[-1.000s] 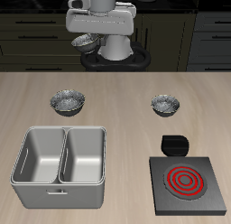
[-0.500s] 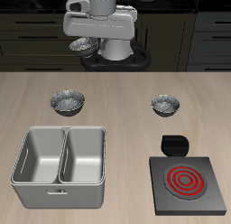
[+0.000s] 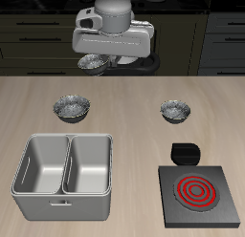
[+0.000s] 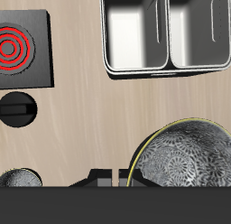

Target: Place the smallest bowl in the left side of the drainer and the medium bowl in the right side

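Gripper (image 3: 99,53) high up at the back of the table (image 3: 129,126), in front of the robot's base. Clamped on a speckled grey bowl (image 3: 92,62) that hangs clear of the tabletop beneath it. Jaws narrowed onto the rim; exact gap not readable from either view.

Taken as the smallest bowl, though raised and far back like this its size is hard to rank against the others. In the wrist view, seen close up and very large (image 4: 185,160), patterned inside facing the camera, a thin yellow-green line along its rim.

Two more bowls standing on the wood, level with each other and well apart:
- Medium bowl (image 3: 175,111), farther back than the stove (image 3: 198,193). Only a cut-off sliver of it at the wrist frame's edge (image 4: 20,179).
- Widest bowl (image 3: 73,108), farther back than the drainer (image 3: 62,204).

Drainer near the table's front edge, upright, two deep compartments split by a divider. Bare metal in both, confirmed in the wrist view (image 4: 153,70).

Stove beside the drainer with a gap between, red coil showing (image 4: 23,47). Small black rounded piece (image 3: 182,152) just behind the stove, touching or nearly so (image 4: 20,110).

Held bowl well away from the drainer, back beyond the widest bowl.
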